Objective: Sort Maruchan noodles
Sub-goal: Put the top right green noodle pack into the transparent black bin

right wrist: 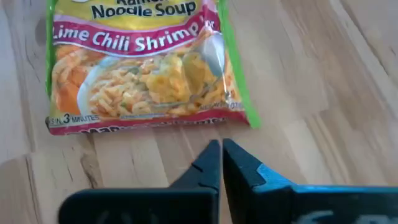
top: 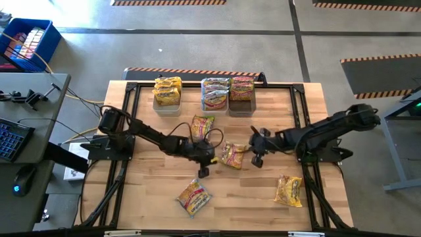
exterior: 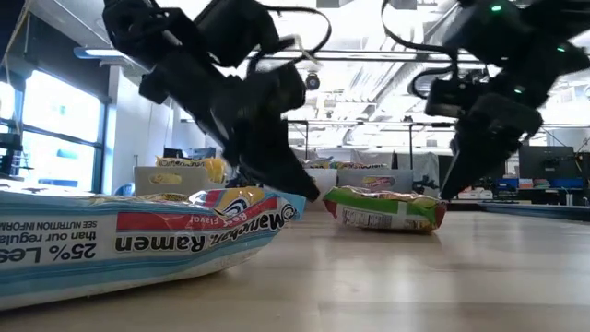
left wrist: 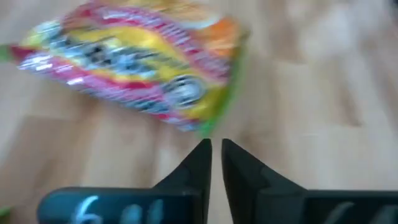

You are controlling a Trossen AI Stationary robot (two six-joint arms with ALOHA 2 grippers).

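Green-edged Lime Chili Shrimp packet (right wrist: 142, 65) lies on the wooden bench (top: 250, 197) between both grippers' closed, empty fingers, left (top: 203, 172) and right (top: 258, 160).

The Lime Chili Shrimp packet (right wrist: 146, 62) runs off the right wrist picture's top edge. In the left wrist view a packet (left wrist: 134, 62) is blurred, its print unreadable. Labels of the packets in the bins (top: 204, 95) are too small to read.

grey concrete floor (top: 197, 49) with hazard-striped tape (top: 168, 2) lies around the wooden table (top: 243, 197). left of the table, a desk (top: 29, 108); beyond it, bright windows (exterior: 55, 129).
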